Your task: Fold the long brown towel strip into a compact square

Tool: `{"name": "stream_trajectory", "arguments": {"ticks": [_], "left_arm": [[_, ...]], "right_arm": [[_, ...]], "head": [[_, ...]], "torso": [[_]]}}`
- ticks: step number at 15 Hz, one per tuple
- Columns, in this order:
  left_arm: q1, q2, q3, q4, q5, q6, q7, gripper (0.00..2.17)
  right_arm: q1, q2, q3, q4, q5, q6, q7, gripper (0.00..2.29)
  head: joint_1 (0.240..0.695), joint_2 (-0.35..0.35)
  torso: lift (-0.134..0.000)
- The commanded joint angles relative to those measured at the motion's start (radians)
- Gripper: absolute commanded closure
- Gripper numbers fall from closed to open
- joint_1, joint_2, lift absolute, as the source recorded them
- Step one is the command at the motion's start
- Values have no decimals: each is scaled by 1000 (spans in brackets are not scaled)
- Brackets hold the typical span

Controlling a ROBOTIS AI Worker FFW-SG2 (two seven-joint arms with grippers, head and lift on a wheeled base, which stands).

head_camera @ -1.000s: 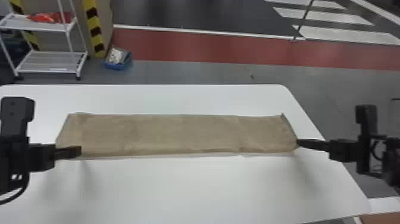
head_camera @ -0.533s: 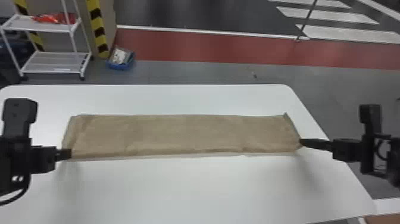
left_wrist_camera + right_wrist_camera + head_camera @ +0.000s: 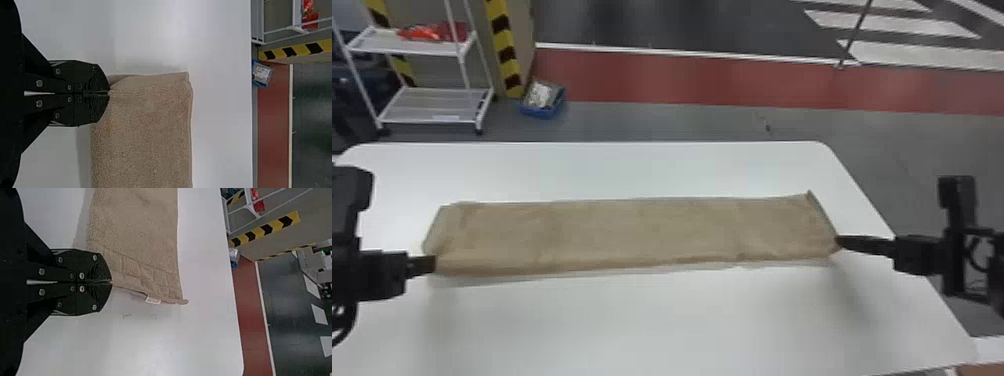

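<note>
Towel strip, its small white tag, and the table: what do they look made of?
Towel strip: brown terry, probably cotton or a blend; matte, nubby pile.
Tag: thin fabric, perhaps satin-like; small, pale and flat at the hem.
Table: likely white laminate or coated board, from its smooth sheen.

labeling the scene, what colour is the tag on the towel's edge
The tag is white, showing best in the right wrist view.

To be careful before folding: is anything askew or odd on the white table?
Slightly. At the left end of the long brown cloth towel, a lower layer sticks out past the upper one, so the edges look uneven. A small white label pokes out at its right end. Nothing looks spilled.
</note>
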Motion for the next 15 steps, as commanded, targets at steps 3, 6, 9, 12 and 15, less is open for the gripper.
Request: {"name": "stream_trajectory", "arguments": {"ticks": [3, 6, 9, 12, 15], "left_arm": [[32, 10, 28, -43, 0, 41, -2, 2138], [35, 8, 13, -42, -5, 28, -2, 2108], [38, 8, -11, -43, -26, -5, 6, 684], [50, 8, -2, -53, -25, -5, 12, 22], [65, 8, 13, -74, -25, -8, 13, 29]], "right_arm": [[5, -4, -27, -37, -1, 24, 11, 1659], [-1, -7, -13, -4, 22, -1, 11, 1656], [1, -4, -11, 18, 18, -19, 6, 1298], [-12, -6, -8, 47, 15, -62, 6, 556], [-24, -1, -8, 69, 12, -90, -3, 502]], "head": [[695, -106], [695, -109], [695, -121], [695, -124], [695, -121]], "torso": [[-125], [-125], [-125], [-125], [-125]]}}
